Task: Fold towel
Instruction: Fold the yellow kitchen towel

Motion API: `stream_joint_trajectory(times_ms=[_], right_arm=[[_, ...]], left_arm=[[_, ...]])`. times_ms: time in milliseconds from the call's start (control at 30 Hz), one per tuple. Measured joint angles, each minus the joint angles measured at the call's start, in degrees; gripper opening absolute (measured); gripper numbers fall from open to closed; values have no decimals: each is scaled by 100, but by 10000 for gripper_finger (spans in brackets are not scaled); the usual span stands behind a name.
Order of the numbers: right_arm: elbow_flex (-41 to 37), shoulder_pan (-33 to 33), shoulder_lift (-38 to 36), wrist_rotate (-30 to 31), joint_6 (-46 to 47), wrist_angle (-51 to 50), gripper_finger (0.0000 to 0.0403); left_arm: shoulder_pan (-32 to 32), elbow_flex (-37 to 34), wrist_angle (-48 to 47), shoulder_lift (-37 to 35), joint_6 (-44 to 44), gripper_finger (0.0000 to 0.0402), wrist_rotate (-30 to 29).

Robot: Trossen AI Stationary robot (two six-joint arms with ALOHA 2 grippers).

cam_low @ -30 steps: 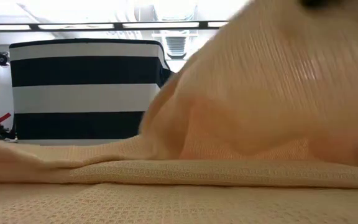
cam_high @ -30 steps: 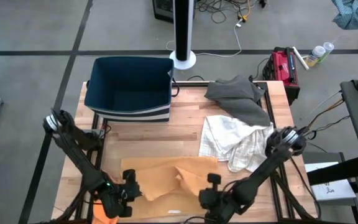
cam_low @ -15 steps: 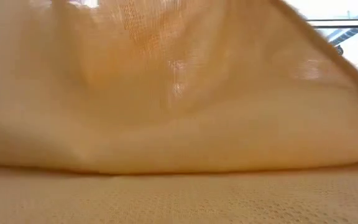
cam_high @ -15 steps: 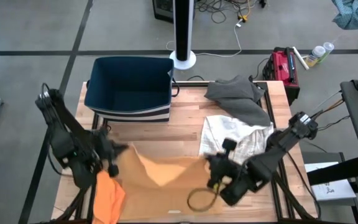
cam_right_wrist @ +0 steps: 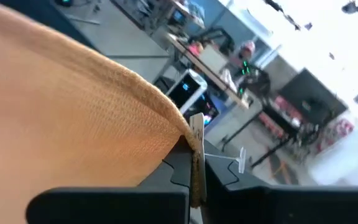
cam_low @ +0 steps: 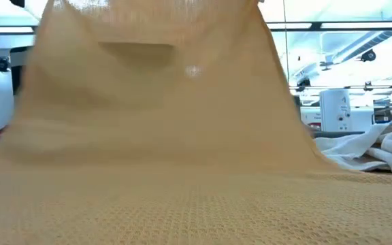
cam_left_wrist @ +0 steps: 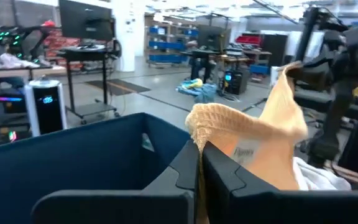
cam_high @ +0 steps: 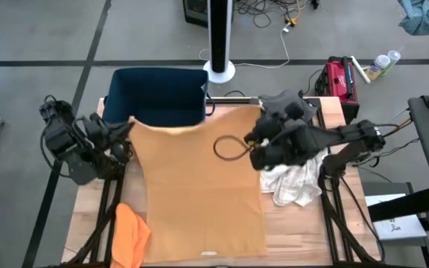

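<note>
The left gripper (cam_high: 129, 128) is clamped on one far corner of the tan waffle-weave towel (cam_high: 199, 186), and the right gripper (cam_high: 263, 143) is clamped on the opposite far corner; between them the cloth's raised edge stretches taut, and from that edge the sheet slopes down and away from both tools to lie flat on the pale wooden table (cam_high: 334, 112). Just behind the left gripper stands the dark blue fabric bin with a striped side (cam_high: 155, 104), and the towel's lifted edge overlaps its near rim in the high view. Beneath and beyond the right gripper lie a crumpled white checked cloth (cam_high: 293, 182) and a grey cloth (cam_high: 285, 104). Below the left gripper, at the table's near edge, an orange cloth (cam_high: 131, 234) sits bunched beside the towel. Only the high view shows both arms and that whole layout. The left wrist view shows its grip: the dark fingers (cam_left_wrist: 188, 171) are pressed together on a gathered fold of towel (cam_left_wrist: 241, 127), with the bin's (cam_left_wrist: 73, 155) rim right beside them. The right wrist view shows its fingers (cam_right_wrist: 188, 158) pinched on the hem, apparently with a small label there, though that is hard to make out. The low view is almost filled by the towel (cam_low: 169, 136) rising like a curtain, with the white cloth (cam_low: 366, 150) to one side.
</note>
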Motion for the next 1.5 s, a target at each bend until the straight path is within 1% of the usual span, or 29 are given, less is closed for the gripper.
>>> stream_joint_trajectory(times_ms=[133,300,400,500,700,833,900,967,1133,1267,1367,1500], right_arm=[[75,-96,-50,-572,-171,5,0],[-112,29,17,-1295,-168,5,0],[-240,209,81,-1682,-143,2,0],[-346,483,90,-1967,-80,-40,0],[-536,1166,59,-2198,326,-57,0],[-767,1576,112,-2632,586,-50,0],[-951,1726,156,-2899,720,-50,0],[-1142,1842,209,-3029,957,-37,0],[-1678,2159,214,-3202,1471,138,0],[-1991,2419,214,-3323,1638,405,0],[-2208,2589,214,-3344,1758,931,0],[-2584,2740,221,-3454,1535,1983,0]], left_arm=[[42,-127,40,-111,33,0,213],[43,-443,163,-13,18,0,851],[42,-596,252,166,18,0,1493],[38,-616,260,321,20,0,2266],[18,-574,302,640,-3,0,3702],[20,-648,301,970,-218,0,4383],[16,-658,304,1163,-327,0,4547],[-7,-658,306,1339,-423,0,4751],[-146,-658,468,1683,-547,0,5271],[-299,-658,653,1935,-753,0,5491],[-400,-663,939,2207,-809,0,5513],[-476,-706,1268,2723,-784,0,5624]])
